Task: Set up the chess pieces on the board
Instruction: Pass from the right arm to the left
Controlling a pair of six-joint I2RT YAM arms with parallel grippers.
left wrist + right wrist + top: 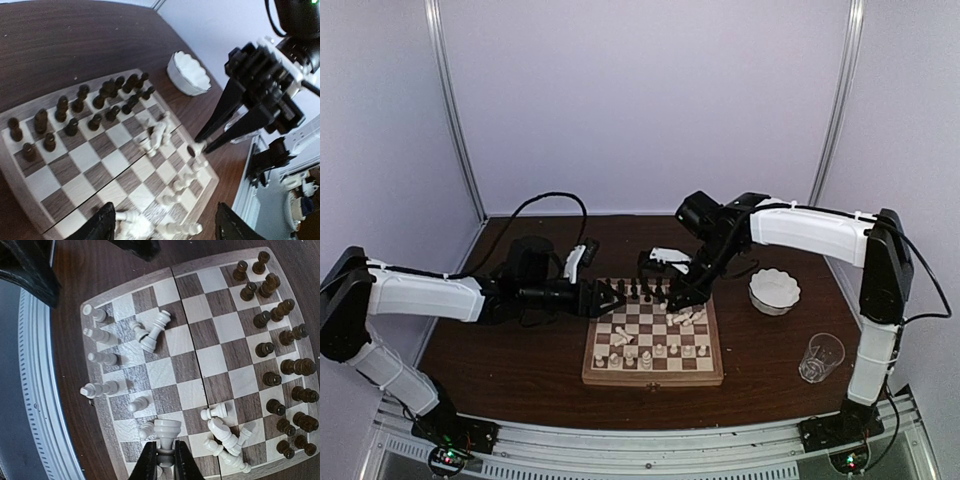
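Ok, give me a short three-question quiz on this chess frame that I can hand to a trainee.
1. True or false: the right end effector is shut on a white chess piece.
2. Pick one. The dark pieces are: A) upright in two rows along one edge of the board; B) all tipped over in a heap; C) off the board entirely.
3. Short answer: what stands on the table near the right arm's base?

Key:
1. True.
2. A.
3. The clear glass.
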